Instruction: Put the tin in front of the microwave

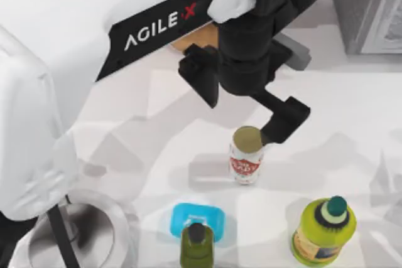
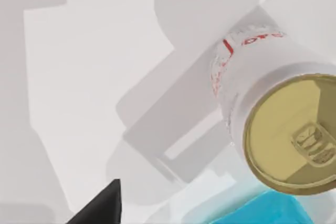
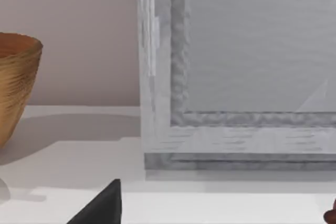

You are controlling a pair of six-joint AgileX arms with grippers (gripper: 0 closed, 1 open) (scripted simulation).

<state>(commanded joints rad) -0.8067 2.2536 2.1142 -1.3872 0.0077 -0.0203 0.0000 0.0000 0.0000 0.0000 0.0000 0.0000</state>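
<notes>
Top view shows a white table (image 1: 151,123) with pale grey shadows across it. The left arm reaches over the middle, and the left gripper (image 1: 245,101) hangs above the tin (image 1: 246,155) with its two black fingers spread wide apart. One fingertip (image 1: 286,123) is just beside the gold top of the tin; the other finger stands well to the left of it. The tin stands upright on the table and nothing clamps it.

Near the bottom edge stand a dark olive bottle (image 1: 196,246), in front of a blue pad (image 1: 179,218), and a yellow-green bottle (image 1: 323,230) with a teal cap. A grey appliance (image 1: 364,4) sits at the top right corner.

From the right wrist, the same grey box (image 3: 236,66) stands before a plain beige wall (image 3: 79,24), with a wooden bowl (image 3: 16,82) beside it. For the right gripper, I cannot tell if it is apart or together.
</notes>
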